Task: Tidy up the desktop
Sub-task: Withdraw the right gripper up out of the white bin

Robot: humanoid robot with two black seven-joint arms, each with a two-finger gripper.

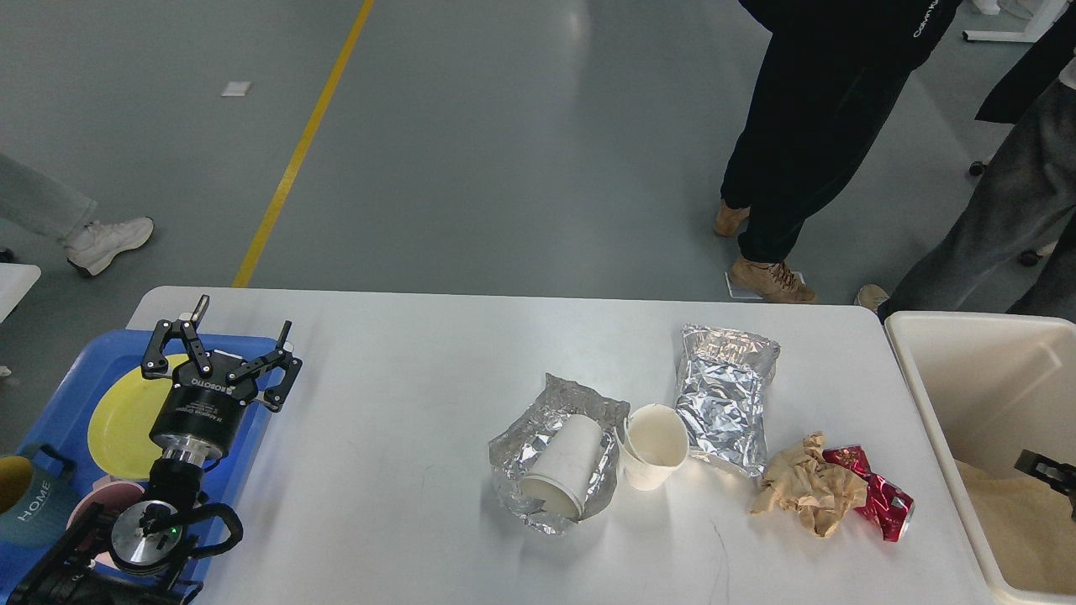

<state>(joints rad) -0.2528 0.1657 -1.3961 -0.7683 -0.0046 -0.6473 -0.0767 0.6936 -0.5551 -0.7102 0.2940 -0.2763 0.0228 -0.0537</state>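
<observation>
Right of the spread-fingered left hand stretches the desktop.

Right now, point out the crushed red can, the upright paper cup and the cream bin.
crushed red can [878, 500], head view, on its dented red side.
upright paper cup [649, 472], head view, on its outer wall.
cream bin [929, 403], head view, on its left rim.

L gripper jaws apart over blue tray; foil bags, cups, wrappers on desktop.
</observation>
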